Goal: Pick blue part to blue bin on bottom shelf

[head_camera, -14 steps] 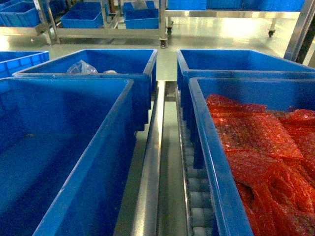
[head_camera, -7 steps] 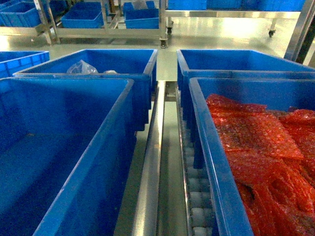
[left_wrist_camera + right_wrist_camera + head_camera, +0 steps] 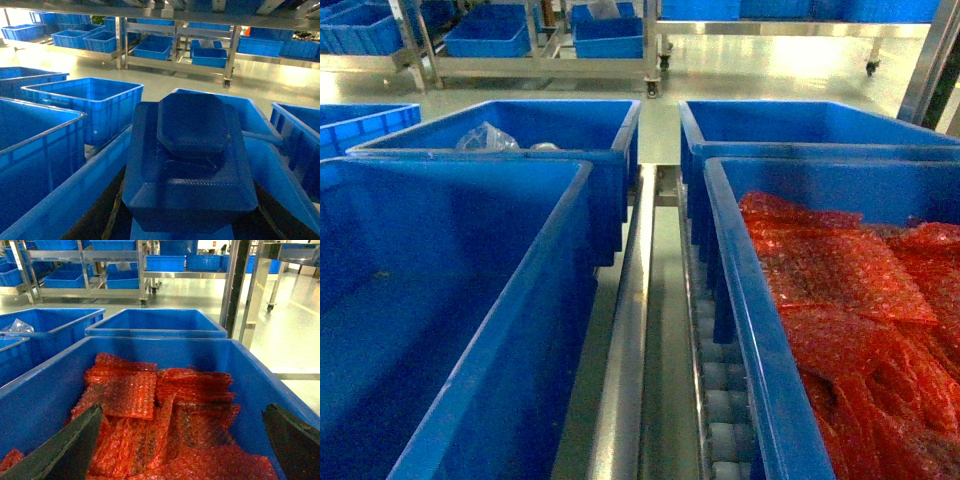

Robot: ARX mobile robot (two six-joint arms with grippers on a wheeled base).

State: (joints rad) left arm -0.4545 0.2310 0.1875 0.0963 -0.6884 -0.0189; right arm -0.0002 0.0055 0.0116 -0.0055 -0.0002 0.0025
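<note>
In the left wrist view a dark blue part (image 3: 190, 160), blocky with a raised pad on top, fills the middle. My left gripper (image 3: 190, 217) is shut on it, dark fingers showing at both lower sides. It hangs over a large blue bin (image 3: 85, 192). In the head view that empty bin (image 3: 430, 300) sits near left on the bottom shelf (image 3: 632, 330), a steel rail beside pale rollers. My right gripper (image 3: 180, 445) stands open over a blue bin of red bubble wrap (image 3: 150, 405), holding nothing. Neither gripper shows in the head view.
Two more blue bins stand behind: one (image 3: 535, 130) holds a clear plastic bag, the other (image 3: 800, 125) sits on the right. The bubble-wrap bin (image 3: 850, 300) is near right. Steel racks with further blue crates (image 3: 490, 35) line the far floor.
</note>
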